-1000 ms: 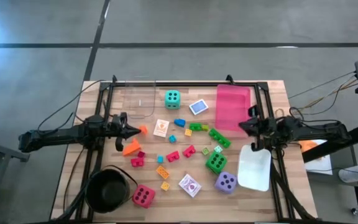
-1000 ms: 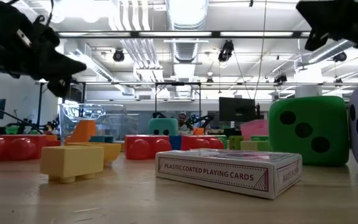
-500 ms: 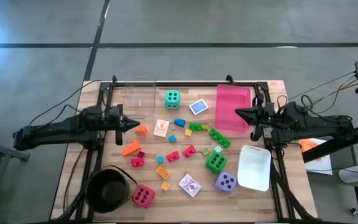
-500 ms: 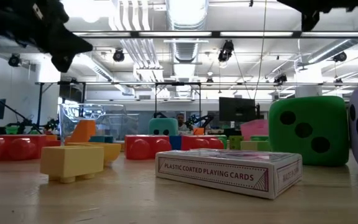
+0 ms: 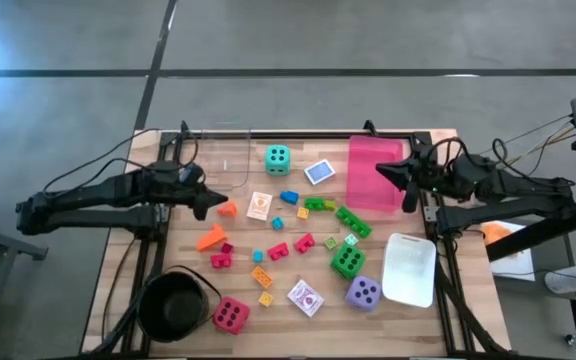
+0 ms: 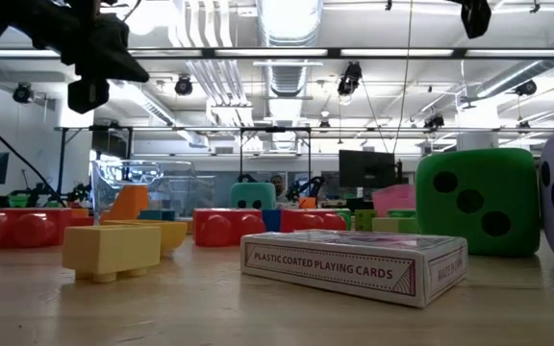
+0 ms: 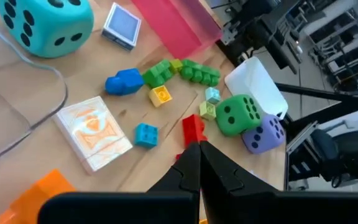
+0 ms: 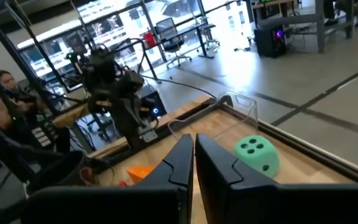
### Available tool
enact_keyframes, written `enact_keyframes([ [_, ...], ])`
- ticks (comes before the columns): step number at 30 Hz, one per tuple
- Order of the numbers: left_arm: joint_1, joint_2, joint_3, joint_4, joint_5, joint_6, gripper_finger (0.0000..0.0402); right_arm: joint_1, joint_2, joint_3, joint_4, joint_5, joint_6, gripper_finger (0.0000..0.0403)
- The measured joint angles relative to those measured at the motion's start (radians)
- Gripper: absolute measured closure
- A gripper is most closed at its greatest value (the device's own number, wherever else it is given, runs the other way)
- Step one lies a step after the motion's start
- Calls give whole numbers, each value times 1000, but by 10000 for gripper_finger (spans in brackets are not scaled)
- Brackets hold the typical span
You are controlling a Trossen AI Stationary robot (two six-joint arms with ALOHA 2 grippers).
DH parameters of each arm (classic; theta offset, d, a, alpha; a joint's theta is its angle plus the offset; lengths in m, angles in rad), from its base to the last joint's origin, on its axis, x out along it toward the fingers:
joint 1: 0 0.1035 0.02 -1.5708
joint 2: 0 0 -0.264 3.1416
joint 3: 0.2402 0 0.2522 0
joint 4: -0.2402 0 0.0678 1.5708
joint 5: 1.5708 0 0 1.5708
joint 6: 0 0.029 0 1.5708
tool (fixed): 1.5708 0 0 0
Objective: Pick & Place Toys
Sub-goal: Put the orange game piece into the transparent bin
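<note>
The wooden worktop is seen from above with both arms raised over it. The pink tray lies at the far right, the white tray at the near right, the clear tray at the far left, and the black pot at the near left corner.

The left tool is held above the worktop's left side, jaws pressed together, nothing gripped. The right tool is held above the pink tray, jaws likewise together and empty.

The teal die rests near the far edge; the green die and purple die sit just beside each other near the white tray; the pink-red die is just beside the pot. The card deck lies near the front. Small blocks are scattered mid-worktop.
</note>
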Motion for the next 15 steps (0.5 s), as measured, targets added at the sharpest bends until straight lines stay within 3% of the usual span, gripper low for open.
enact_keyframes([
  [15,0,37,0,-17,-4,-342,390,1,101,56,4,0,12,388],
])
